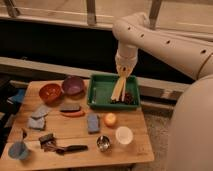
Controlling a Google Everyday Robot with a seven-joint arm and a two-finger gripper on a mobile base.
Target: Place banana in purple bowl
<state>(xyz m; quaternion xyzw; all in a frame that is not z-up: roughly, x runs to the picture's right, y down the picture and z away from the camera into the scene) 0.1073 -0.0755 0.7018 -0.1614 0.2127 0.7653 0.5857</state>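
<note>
Wooden desk (pixel 70 131) is carrying bowls and utensils. At 1 o'clock the gripper (pixel 123 74) is hanging over the green tray (pixel 95 95), pinching the banana (pixel 119 89) by its upper end. The purple bowl (pixel 73 85) is sitting at 11 o'clock. Since the fruit is dangling, it is likely risking swinging, slipping free, or landing in the green tray.

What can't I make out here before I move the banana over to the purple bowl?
- Camera view: the gripper, shut on the banana above the green tray, hides the banana's top end.
- Dark bits in the tray, beside the banana's lower tip: too small to identify.
- Purple bowl: its inside is shadowed, so whether it holds anything is unclear.
</note>
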